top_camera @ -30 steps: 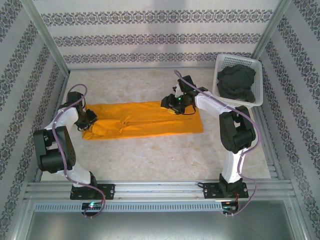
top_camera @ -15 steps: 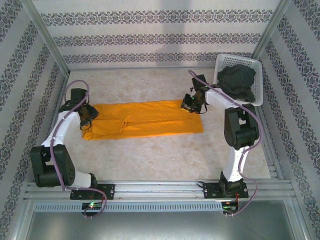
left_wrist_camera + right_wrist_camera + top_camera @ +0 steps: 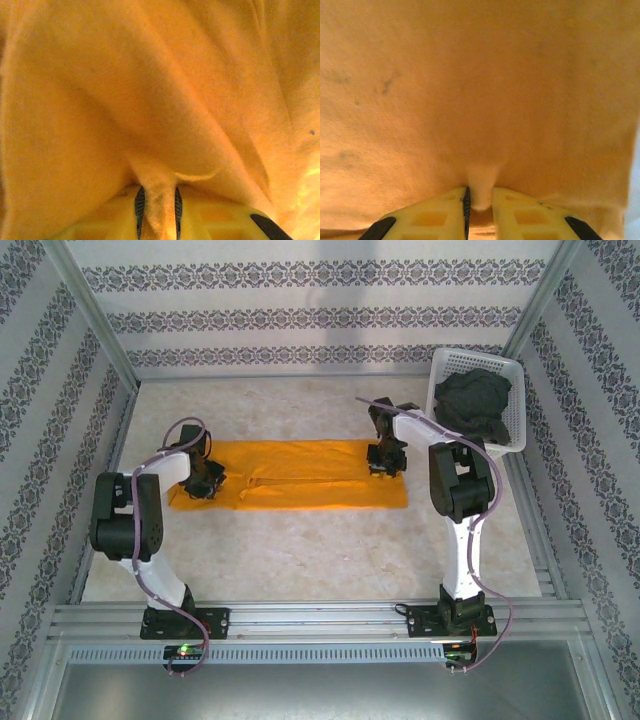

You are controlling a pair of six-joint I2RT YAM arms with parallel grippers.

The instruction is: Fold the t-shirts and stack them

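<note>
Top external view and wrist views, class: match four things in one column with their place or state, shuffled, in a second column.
Column A
1. orange-yellow t-shirt
2. charcoal grey t-shirt
3. white basket
4. left hand

Column B
a. stands at the far right corner of the table
b. lies spread out flat
c. pinches a fold of orange cloth
d. lies crumpled in the basket

Pairs: 1-b, 2-d, 3-a, 4-c

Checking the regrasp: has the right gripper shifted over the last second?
Yes. The right gripper slid toward the white basket, now pinching the orange shirt near its right end.
</note>
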